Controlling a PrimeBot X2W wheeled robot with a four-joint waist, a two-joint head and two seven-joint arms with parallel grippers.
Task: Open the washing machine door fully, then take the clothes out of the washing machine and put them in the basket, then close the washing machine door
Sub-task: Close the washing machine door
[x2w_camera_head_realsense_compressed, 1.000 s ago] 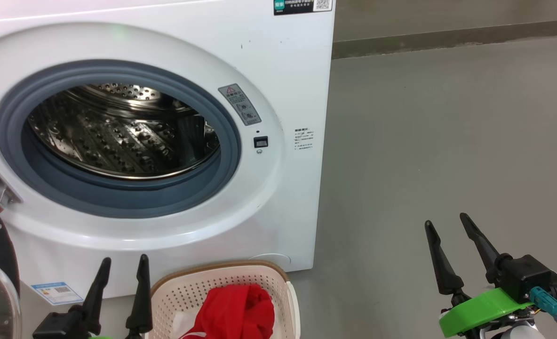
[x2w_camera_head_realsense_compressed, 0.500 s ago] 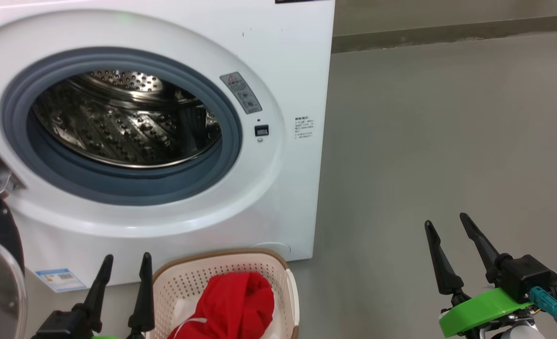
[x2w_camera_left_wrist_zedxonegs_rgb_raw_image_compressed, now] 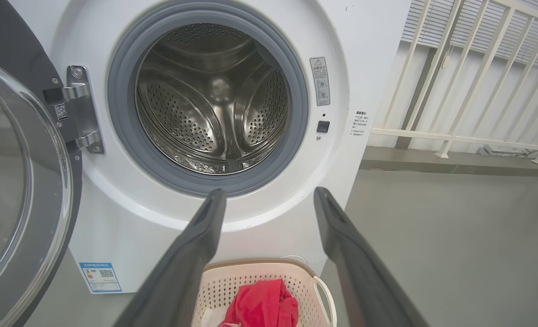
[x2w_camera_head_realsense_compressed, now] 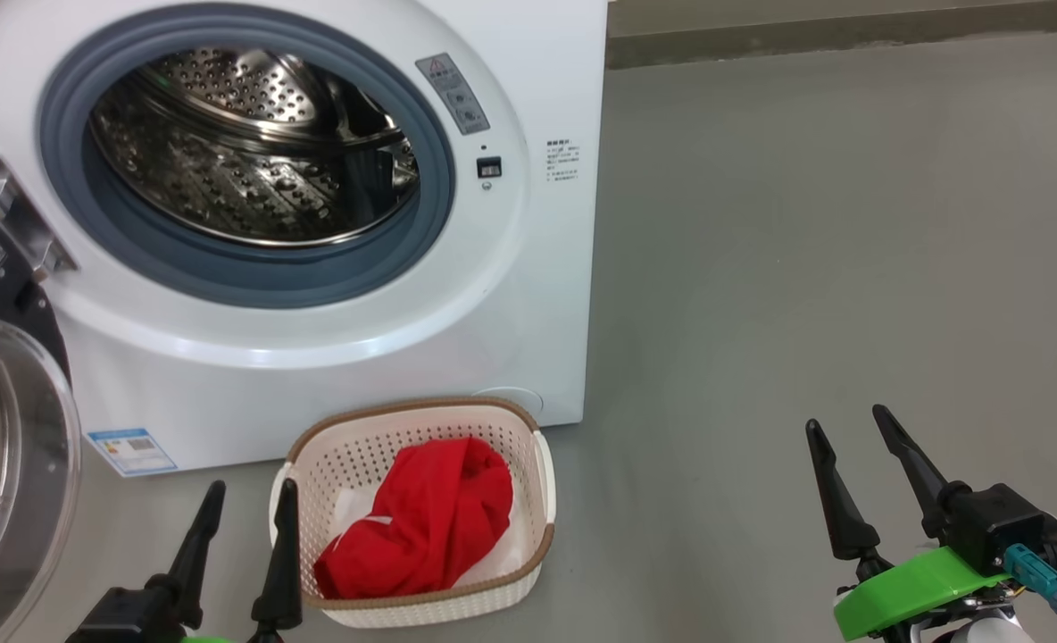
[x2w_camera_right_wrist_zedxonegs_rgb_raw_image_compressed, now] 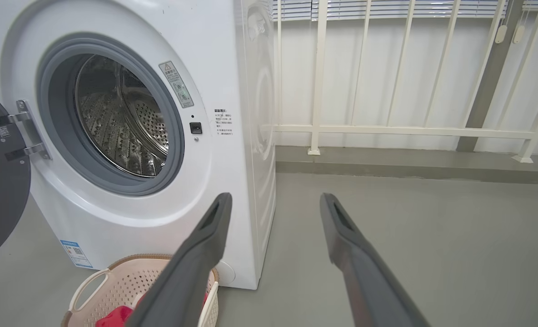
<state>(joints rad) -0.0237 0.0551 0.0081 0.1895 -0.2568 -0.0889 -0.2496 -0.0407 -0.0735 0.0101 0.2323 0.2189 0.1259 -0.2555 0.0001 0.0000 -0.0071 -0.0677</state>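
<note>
- Shows the washing machine door (x2w_camera_head_realsense_compressed: 11, 429) swung wide on its hinge (x2w_camera_head_realsense_compressed: 20, 214), left of the washing machine (x2w_camera_head_realsense_compressed: 314, 357); drum (x2w_camera_head_realsense_compressed: 252, 161) bare as far as visible.
- Shows the clothes (x2w_camera_head_realsense_compressed: 421, 518) heaped in the basket (x2w_camera_head_realsense_compressed: 350, 464), on the floor (x2w_camera_head_realsense_compressed: 805, 268) just before the machine.
- Places the left claw (x2w_camera_head_realsense_compressed: 253, 487) just beside the basket, fingers spread, gripping nothing; right claw (x2w_camera_head_realsense_compressed: 846, 417) well apart over bare floor, likewise spread and empty.
- Leaves, by these signs, only the closing.
- Suggests a stiff, fairly heavy door, swinging freely on the hinge; dark rim (x2w_camera_left_wrist_zedxonegs_rgb_raw_image_compressed: 10, 41) probably glossy and slippery, glass bowl (x2w_camera_left_wrist_zedxonegs_rgb_raw_image_compressed: 19, 190) breakable and best left untouched.
- Favours a flat push on the rim, at the side farthest from the hinge, over any pinch; probably calls for a firm last press to latch.
</note>
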